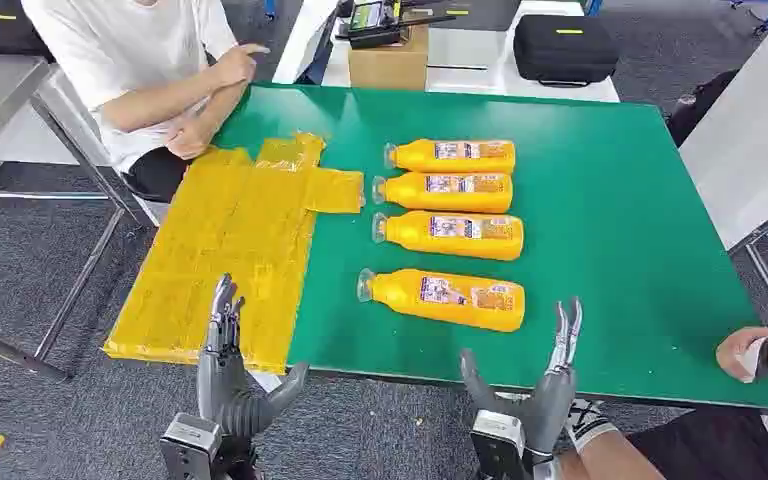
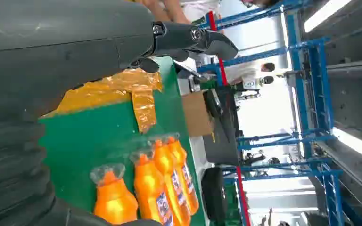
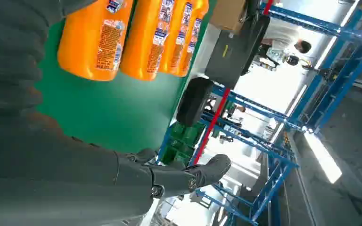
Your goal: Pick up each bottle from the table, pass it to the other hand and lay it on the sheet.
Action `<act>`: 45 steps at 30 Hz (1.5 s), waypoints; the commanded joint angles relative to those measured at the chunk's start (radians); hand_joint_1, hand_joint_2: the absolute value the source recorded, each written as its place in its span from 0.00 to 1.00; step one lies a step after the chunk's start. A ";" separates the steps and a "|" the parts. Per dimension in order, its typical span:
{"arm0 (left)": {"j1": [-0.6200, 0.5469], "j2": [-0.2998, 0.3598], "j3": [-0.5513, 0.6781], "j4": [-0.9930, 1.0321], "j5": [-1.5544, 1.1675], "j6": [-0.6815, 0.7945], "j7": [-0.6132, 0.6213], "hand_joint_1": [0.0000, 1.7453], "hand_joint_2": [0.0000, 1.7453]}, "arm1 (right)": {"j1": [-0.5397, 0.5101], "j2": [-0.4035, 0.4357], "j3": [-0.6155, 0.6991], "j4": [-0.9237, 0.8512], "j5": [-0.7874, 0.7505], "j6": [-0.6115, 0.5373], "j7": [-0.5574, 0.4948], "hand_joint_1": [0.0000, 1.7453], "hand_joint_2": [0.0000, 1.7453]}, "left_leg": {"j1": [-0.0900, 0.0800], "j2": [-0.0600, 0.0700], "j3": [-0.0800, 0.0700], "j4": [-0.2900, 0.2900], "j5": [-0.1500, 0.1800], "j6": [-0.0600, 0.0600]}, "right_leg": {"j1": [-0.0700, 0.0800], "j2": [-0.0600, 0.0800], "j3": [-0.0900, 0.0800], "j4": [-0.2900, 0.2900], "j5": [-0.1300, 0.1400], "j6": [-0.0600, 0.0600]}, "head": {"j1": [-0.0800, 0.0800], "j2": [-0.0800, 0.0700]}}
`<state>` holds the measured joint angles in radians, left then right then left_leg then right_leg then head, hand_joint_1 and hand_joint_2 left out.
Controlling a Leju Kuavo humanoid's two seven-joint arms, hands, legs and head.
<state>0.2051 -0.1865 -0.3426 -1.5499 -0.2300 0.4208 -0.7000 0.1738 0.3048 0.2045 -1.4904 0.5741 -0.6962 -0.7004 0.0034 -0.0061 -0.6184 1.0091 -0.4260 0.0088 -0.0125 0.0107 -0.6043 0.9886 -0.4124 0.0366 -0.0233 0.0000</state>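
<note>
Item one: four orange bottles on my green table (image 1: 610, 200), all lying on their sides with clear caps pointing toward the yellow sheet. Nearest bottle (image 1: 443, 298) sits slightly apart from the other three, just ahead of my right hand. Next, the second bottle (image 1: 450, 234), third bottle (image 1: 444, 191) and farthest bottle (image 1: 451, 156), stacked in a close row, nearly touching.

Item two: yellow sheet (image 1: 225, 250), crinkled, spread over the table's left part, with nothing lying on it.

Item three: my left hand (image 1: 230, 375), raised at the table's near edge over the sheet's corner, fingers upright and spread from the thumb, holding nothing.

Item four: my right hand (image 1: 540, 385), likewise at the near edge, fingers up, thumb apart, holding nothing.

Surroundings: a person in a white shirt (image 1: 140, 60) seated at the far left corner; another person's hand (image 1: 760, 352) at the right edge; a cardboard box (image 1: 388, 62) and a black case (image 1: 565, 47) beyond the table.
</note>
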 commanded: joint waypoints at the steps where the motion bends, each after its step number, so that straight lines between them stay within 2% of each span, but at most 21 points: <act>1: -0.008 0.026 0.011 0.001 0.031 0.022 0.002 0.00 1.00 | -0.017 -0.026 0.026 0.050 -0.079 -0.002 0.002 0.00 1.00 | 0.001 0.001 0.005 -0.001 -0.002 -0.001 | 0.001 0.000 0.005 -0.002 -0.001 -0.001 | 0.000 0.000; 3: -0.012 0.016 0.021 0.021 0.049 0.007 0.002 0.00 1.00 | -0.021 -0.024 0.024 0.061 -0.089 -0.002 0.002 0.00 1.00 | 0.000 0.000 0.002 -0.001 0.000 0.000 | 0.001 -0.001 0.002 -0.001 0.000 -0.001 | 0.000 0.000; 4: -0.012 0.016 0.021 0.021 0.049 0.007 0.002 0.00 1.00 | -0.021 -0.024 0.024 0.061 -0.089 -0.002 0.002 0.00 1.00 | 0.001 0.000 0.006 -0.001 -0.002 -0.001 | 0.001 -0.001 0.006 -0.002 -0.002 -0.001 | 0.000 0.000; 10: -0.019 0.018 0.013 0.002 0.034 0.027 0.002 0.00 1.00 | -0.029 -0.031 0.033 0.058 -0.085 -0.002 0.002 0.00 1.00 | 0.001 0.000 0.005 -0.001 -0.002 -0.001 | 0.001 -0.001 0.005 -0.002 -0.001 -0.001 | 0.000 0.000; 11: -0.003 0.019 0.011 -0.019 0.043 0.054 0.002 0.00 1.00 | -0.055 -0.077 0.103 0.209 -0.132 -0.002 0.002 0.00 1.00 | 0.000 0.000 0.004 -0.001 -0.001 0.000 | 0.001 -0.001 0.004 -0.001 -0.001 -0.001 | 0.000 0.000; 13: -0.003 0.019 0.011 -0.019 0.043 0.054 0.002 0.00 1.00 | -0.055 -0.077 0.103 0.209 -0.132 -0.002 0.002 0.00 1.00 | 0.001 0.002 0.005 -0.002 -0.001 0.000 | 0.001 0.001 0.005 -0.003 0.000 -0.001 | 0.000 0.000; 16: 0.014 0.035 0.012 -0.043 0.062 0.067 0.002 0.00 1.00 | -0.069 -0.145 0.136 0.186 0.039 0.003 0.172 0.00 1.00 | 0.001 0.002 0.005 -0.002 -0.001 0.000 | 0.001 0.001 0.005 -0.003 0.000 -0.001 | 0.000 0.000; 18: 0.015 0.035 0.018 -0.046 0.061 0.069 0.002 0.00 1.00 | -0.100 -0.226 0.145 0.163 0.241 0.064 0.366 0.00 1.00 | 0.000 0.001 0.005 -0.002 -0.001 0.000 | 0.001 0.000 0.006 -0.003 -0.001 -0.001 | 0.000 0.000; 19: 0.017 0.031 0.025 -0.049 0.059 0.072 0.002 0.00 1.00 | -0.116 -0.261 0.123 0.170 0.322 0.134 0.470 0.00 1.00 | 0.001 0.001 0.004 -0.002 -0.001 0.000 | 0.001 0.000 0.004 -0.003 0.000 -0.001 | 0.000 0.000; 23: 0.024 0.019 0.045 -0.061 0.059 0.034 0.002 0.00 1.00 | -0.155 -0.311 0.050 0.184 0.404 0.258 0.569 0.00 1.00 | -0.001 0.000 0.003 -0.001 0.000 0.000 | 0.000 0.000 0.003 -0.002 0.000 0.000 | 0.000 0.000; 26: 0.012 0.013 0.045 -0.049 0.039 -0.008 0.002 0.00 1.00 | -0.190 -0.331 0.019 0.197 0.457 0.304 0.594 0.00 1.00 | -0.001 0.000 0.006 -0.002 -0.001 0.000 | -0.001 -0.001 0.007 -0.003 -0.001 0.000 | 0.000 0.000; 35: -0.055 -0.001 0.020 0.002 0.036 -0.069 0.002 0.00 1.00 | -0.431 -0.400 0.037 0.380 0.518 0.406 0.615 0.00 1.00 | -0.002 0.001 0.002 -0.001 0.001 0.001 | -0.002 0.000 0.003 -0.001 0.001 0.001 | 0.000 0.000; 40: -0.081 -0.006 0.016 0.033 0.032 -0.095 0.002 0.00 1.00 | -0.602 -0.389 0.088 0.576 0.522 0.431 0.600 0.00 1.00 | -0.002 0.003 0.004 -0.001 0.001 0.002 | -0.002 0.003 0.004 -0.002 0.002 0.000 | 0.000 0.000; 45: -0.083 -0.008 0.017 0.035 0.031 -0.095 0.002 0.00 1.00 | -0.625 -0.379 0.098 0.608 0.517 0.429 0.598 0.00 1.00 | -0.002 0.001 0.005 -0.001 0.001 0.002 | -0.001 0.000 0.006 -0.002 0.001 0.000 | 0.000 0.000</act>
<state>0.1641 -0.2007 -0.3189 -1.5942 -0.1995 0.3296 -0.7004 -0.2983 -0.0683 0.2457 -1.1096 1.0952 -0.2731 -0.0935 0.0015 -0.0068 -0.6179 1.0098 -0.4237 0.0117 -0.0142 0.0104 -0.6031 0.9887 -0.4108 0.0379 -0.0233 0.0000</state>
